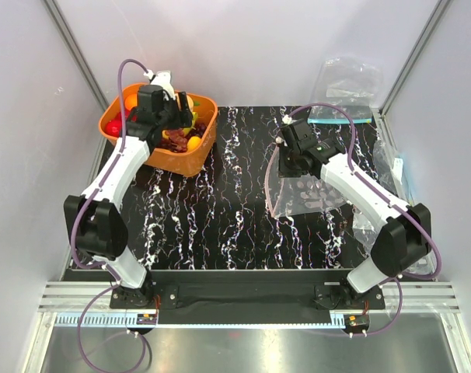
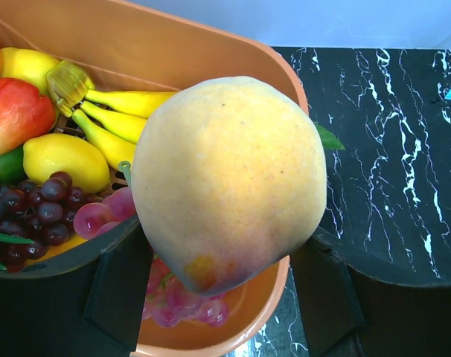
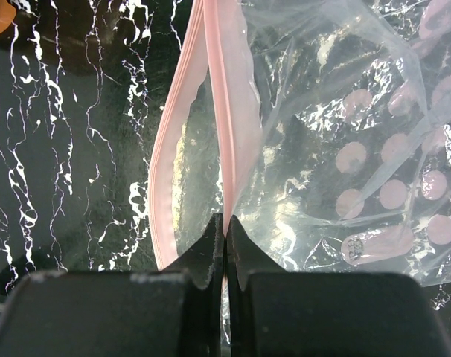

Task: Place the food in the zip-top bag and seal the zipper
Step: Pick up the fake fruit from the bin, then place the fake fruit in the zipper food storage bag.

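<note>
Peach (image 2: 229, 182) sits clamped in your left gripper (image 2: 222, 282), jaws spread wide around it, above the orange basket (image 1: 185, 162) at the table's (image 1: 220, 225) far-left corner, blushed end toward the wrist. Your right gripper (image 3: 225, 230) pinches tight on the zipper (image 3: 225, 111) of the bag (image 3: 344, 149), on the table's right half. That strip runs near-to-far, mouth gaping toward the left edge.
</note>
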